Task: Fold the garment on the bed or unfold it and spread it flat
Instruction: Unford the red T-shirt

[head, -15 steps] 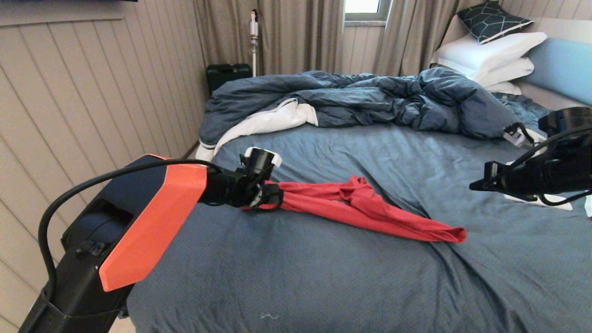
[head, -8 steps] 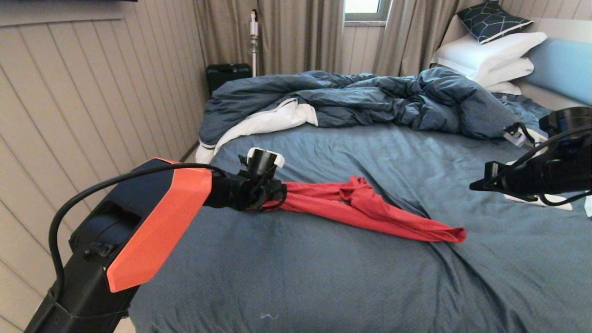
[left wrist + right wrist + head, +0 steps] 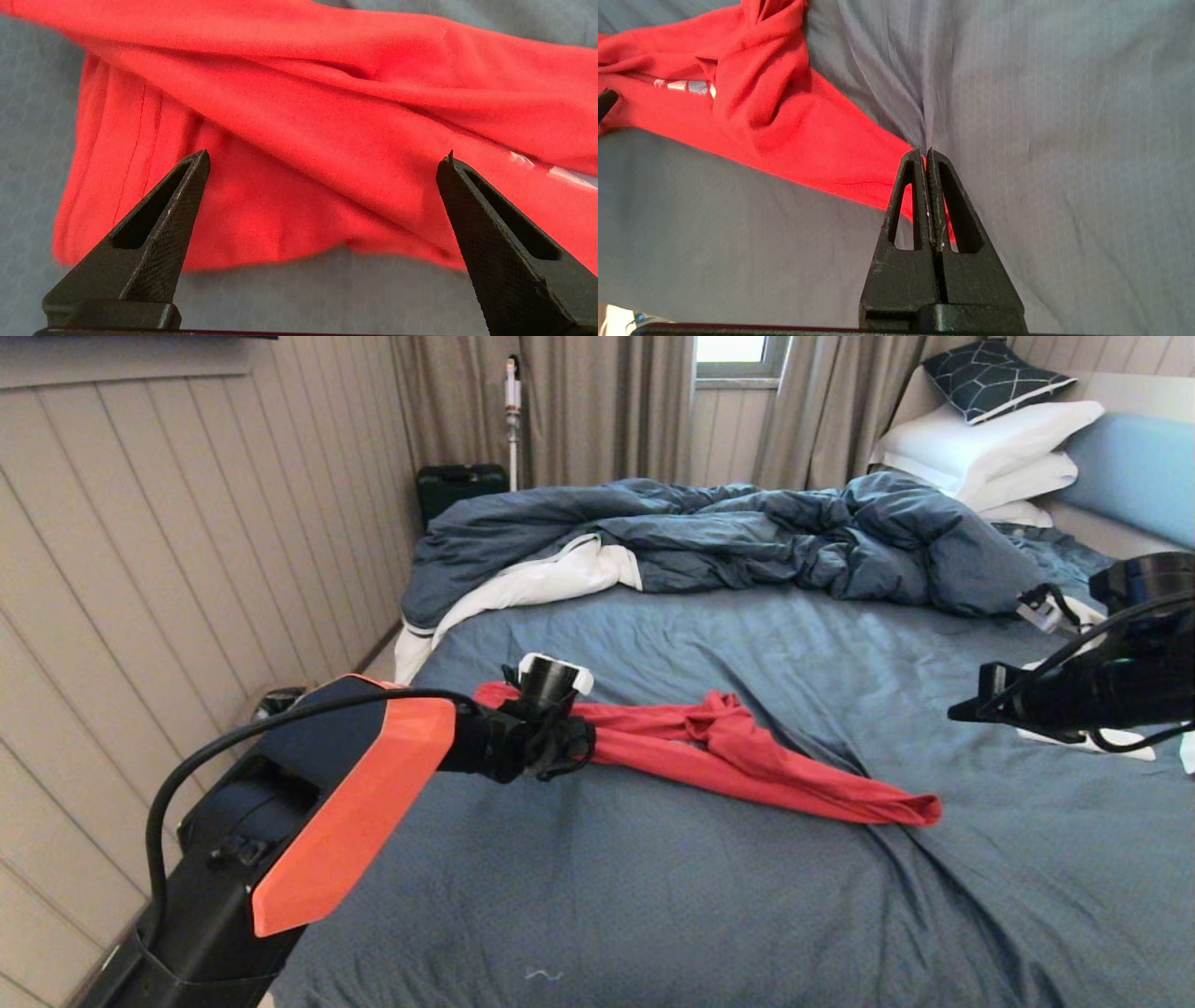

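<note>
The garment point(image 3: 747, 756) is a red shirt lying twisted into a long band across the bed point(image 3: 653, 896). My left gripper point(image 3: 569, 747) hovers over the band's left end, open wide. In the left wrist view its two fingers point(image 3: 177, 233) stand far apart above the garment point(image 3: 303, 116), and nothing is between them. A hemmed end lies flat on the sheet there. My right gripper point(image 3: 954, 712) hangs above the bed at the right, shut and empty. In the right wrist view the right gripper point(image 3: 927, 151) is over the garment's point(image 3: 784, 121) right tip, and a bit of white print shows.
A rumpled dark blue duvet point(image 3: 728, 537) with white lining covers the far part of the bed. White pillows point(image 3: 990, 448) and a blue headboard point(image 3: 1134, 467) are at the far right. A panelled wall point(image 3: 187, 569) runs close along the left side.
My left arm has shifted right and a little lower along the garment. The garment's left end now shows on the sheet behind the gripper. The right arm has not moved.
</note>
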Controlling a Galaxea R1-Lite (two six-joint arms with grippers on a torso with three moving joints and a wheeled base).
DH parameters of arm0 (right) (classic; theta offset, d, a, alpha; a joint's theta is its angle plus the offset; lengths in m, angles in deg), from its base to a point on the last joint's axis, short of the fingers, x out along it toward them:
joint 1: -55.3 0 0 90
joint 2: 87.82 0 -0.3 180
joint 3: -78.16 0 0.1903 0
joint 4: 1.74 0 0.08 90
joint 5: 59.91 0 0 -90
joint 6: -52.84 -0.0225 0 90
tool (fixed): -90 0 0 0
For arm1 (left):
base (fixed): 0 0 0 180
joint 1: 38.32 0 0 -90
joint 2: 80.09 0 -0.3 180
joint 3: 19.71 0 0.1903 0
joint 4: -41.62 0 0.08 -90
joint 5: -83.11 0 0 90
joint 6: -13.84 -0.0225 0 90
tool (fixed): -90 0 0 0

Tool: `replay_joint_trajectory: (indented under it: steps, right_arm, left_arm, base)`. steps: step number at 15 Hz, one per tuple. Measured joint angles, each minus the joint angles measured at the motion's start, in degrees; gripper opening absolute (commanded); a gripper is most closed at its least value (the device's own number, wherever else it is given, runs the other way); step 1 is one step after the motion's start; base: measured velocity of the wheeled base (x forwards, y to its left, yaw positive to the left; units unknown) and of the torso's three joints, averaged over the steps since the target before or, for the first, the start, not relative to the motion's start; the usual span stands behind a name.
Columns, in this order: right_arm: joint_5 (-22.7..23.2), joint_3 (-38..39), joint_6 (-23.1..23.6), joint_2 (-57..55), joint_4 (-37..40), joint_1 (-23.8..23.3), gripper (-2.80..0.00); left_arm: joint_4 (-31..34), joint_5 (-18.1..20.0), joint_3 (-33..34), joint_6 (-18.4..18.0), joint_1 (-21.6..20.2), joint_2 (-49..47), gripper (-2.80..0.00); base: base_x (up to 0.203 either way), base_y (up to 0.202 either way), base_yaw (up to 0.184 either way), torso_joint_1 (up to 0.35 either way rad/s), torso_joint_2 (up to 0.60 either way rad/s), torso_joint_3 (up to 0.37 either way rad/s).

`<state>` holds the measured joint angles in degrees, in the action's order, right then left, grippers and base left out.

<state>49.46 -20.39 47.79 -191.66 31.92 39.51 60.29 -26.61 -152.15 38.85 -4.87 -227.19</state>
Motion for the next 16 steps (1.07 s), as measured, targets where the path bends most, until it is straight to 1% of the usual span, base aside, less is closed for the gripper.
replay_joint_trajectory:
  steps: [1, 3, 4, 7, 13, 16]
  right_arm:
    - [0.01, 0.51, 0.18, -0.05, -1.62, 0.0, -2.8]
    - [0.0, 1.51, 0.32, -0.08, -4.29, 0.0, -2.8]
    - [0.0, 1.8, 0.33, -0.08, -4.56, 0.01, -2.8]
    - [0.02, 2.03, 0.33, -0.08, -4.6, 0.05, -2.8]
    - [0.09, 2.33, 0.43, 0.03, -4.72, 0.06, -2.8]
    - [0.11, 2.33, 0.43, 0.12, -4.71, 0.06, -2.8]
  left_arm:
    - [-2.85, -0.04, 0.0, -0.49, 0.1, -0.32, 0.0]
    - [-7.32, -0.11, 0.0, -2.99, 0.37, -0.93, 0.0]
    - [-7.82, -0.11, 0.0, -3.61, 0.5, -1.22, -2.8]
    - [-7.51, -0.78, -0.02, -3.9, 0.94, -2.19, -2.8]
    - [-7.65, -0.85, 0.02, -4.16, 1.06, -2.98, -2.8]
    - [-7.76, -0.89, 0.02, -5.14, 1.25, -3.21, -2.8]
  base:
    - [0.0, 0.0, 0.0, 0.0, 0.0, 0.0]
    - [0.0, 0.0, 0.0, 0.0, 0.0, 0.0]
    - [0.0, 0.0, 0.0, 0.0, 0.0, 0.0]
    - [0.0, 0.0, 0.0, 0.0, 0.0, 0.0]
    - [0.0, 0.0, 0.0, 0.0, 0.0, 0.0]
    - [0.0, 0.0, 0.0, 0.0, 0.0, 0.0]
